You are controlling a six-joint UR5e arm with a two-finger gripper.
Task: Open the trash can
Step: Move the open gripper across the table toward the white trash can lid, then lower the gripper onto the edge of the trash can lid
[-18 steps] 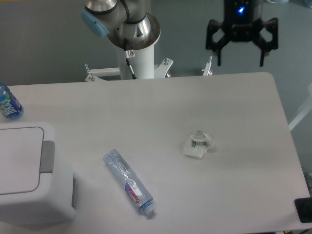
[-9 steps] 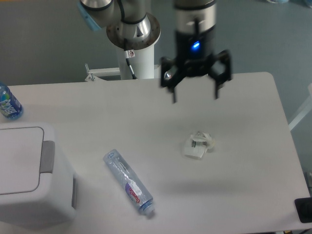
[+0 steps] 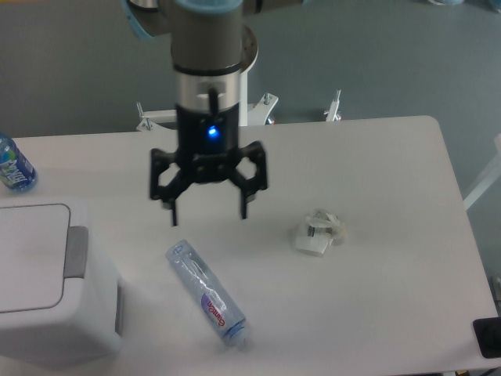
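Trash can (image 3: pixel 47 286) sits at the table's near-left corner, cut off by the left frame edge. White boxy body, flat lid down and flush, so not yet opened. Grey push-button tab (image 3: pixel 76 252) lies on the top at the lid's right edge, a narrow strip whose long axis runs front to back in the picture. That tab faces the open middle of the table.

Gripper (image 3: pixel 207 218) hangs over the table to the right of the can and farther back, fingers pointing down, jaws spread wide with nothing between them. Blue light shows on its body. It is apart from the can, with bare table (image 3: pixel 376 172) between the two.

Key relation: the tab lies left of the gripper and toward the near edge. Judgement: the coming move calls for travel left and forward, then a downward press on the tab; wide jaws would likely need to be narrowed, or one fingertip used.

Clear plastic bottle (image 3: pixel 207 294) lies on its side just below the gripper, slanting from upper left to lower right, near the can's right side but not touching it. Crumpled white wrapper (image 3: pixel 318 232) lies well to the right. Blue bottle (image 3: pixel 13 164) at the far left edge, behind the can.
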